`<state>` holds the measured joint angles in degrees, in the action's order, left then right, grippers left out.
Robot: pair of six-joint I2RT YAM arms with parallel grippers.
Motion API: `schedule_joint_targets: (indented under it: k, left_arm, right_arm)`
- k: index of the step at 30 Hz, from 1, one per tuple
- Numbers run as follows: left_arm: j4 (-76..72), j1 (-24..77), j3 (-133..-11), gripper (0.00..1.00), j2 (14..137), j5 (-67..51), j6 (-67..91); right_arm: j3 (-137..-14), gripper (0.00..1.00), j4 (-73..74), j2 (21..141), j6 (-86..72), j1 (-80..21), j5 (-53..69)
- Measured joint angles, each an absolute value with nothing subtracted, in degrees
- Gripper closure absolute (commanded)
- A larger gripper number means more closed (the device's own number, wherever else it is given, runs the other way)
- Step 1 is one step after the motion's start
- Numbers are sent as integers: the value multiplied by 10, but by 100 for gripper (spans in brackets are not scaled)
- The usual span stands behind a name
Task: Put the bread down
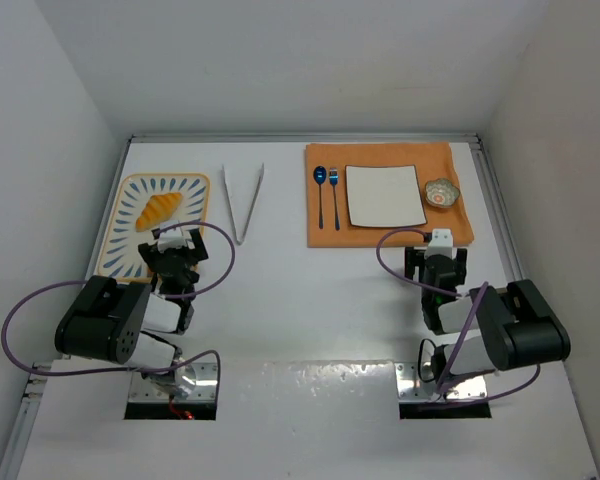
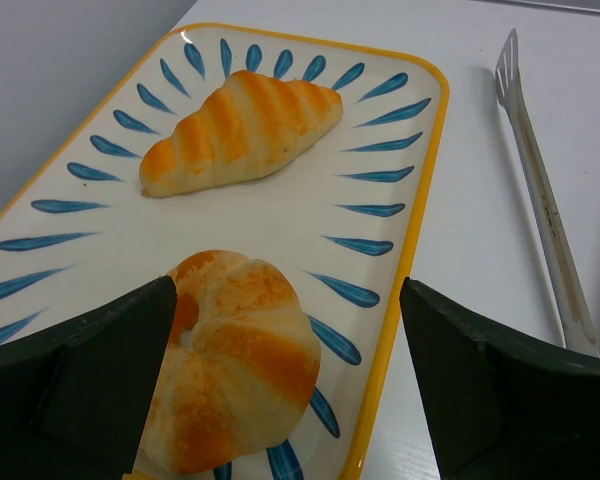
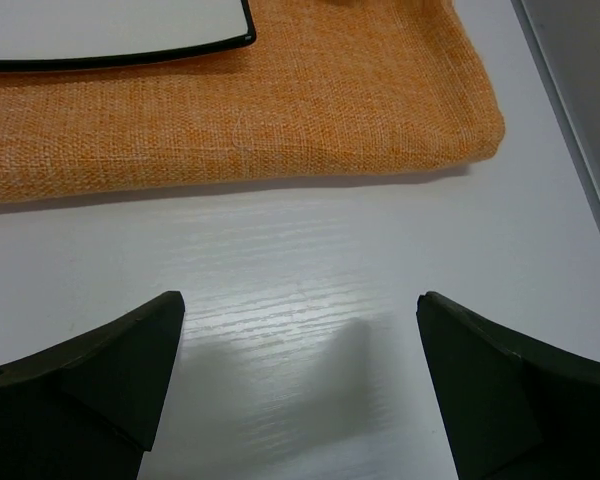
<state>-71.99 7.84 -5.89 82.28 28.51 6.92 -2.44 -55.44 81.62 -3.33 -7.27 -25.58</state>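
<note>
The bread is two golden-brown pieces on a blue-petal tray with a yellow rim (image 2: pixel 421 200). The croissant (image 2: pixel 242 130) lies at the tray's far end and also shows in the top view (image 1: pixel 160 208). The rounder bun (image 2: pixel 235 360) lies at the near end, below my open left gripper (image 2: pixel 285 375). In the top view my left gripper (image 1: pixel 168 248) covers the bun. My right gripper (image 3: pixel 300 390) is open and empty over bare table just in front of the orange placemat (image 3: pixel 280 110).
Metal tongs (image 1: pixel 243 200) lie right of the tray (image 1: pixel 125 195). On the placemat (image 1: pixel 460 225) are a white square plate (image 1: pixel 385 195), a blue spoon (image 1: pixel 320 195), a blue fork (image 1: pixel 335 195) and a small patterned bowl (image 1: pixel 441 192). White walls enclose the table.
</note>
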Motion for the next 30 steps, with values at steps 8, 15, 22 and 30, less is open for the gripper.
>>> schedule_joint_targets:
  k: [8, 15, 22, 30]
  left_arm:
    - [-429, 83, -231, 0, 717, 133, -18]
    - [-167, 159, -583, 0, 682, 111, -106]
    - [143, 150, -901, 0, 870, 8, 9]
    - [344, 148, -956, 0, 1116, -21, 93]
  right_arm:
    - [-24, 0, -452, 614, 71, -162, -289]
    - [-283, 0, -106, 466, 177, -190, -289]
    - [-644, 0, 172, 602, 69, -88, -175]
    - [-570, 0, 254, 665, -22, -89, -76]
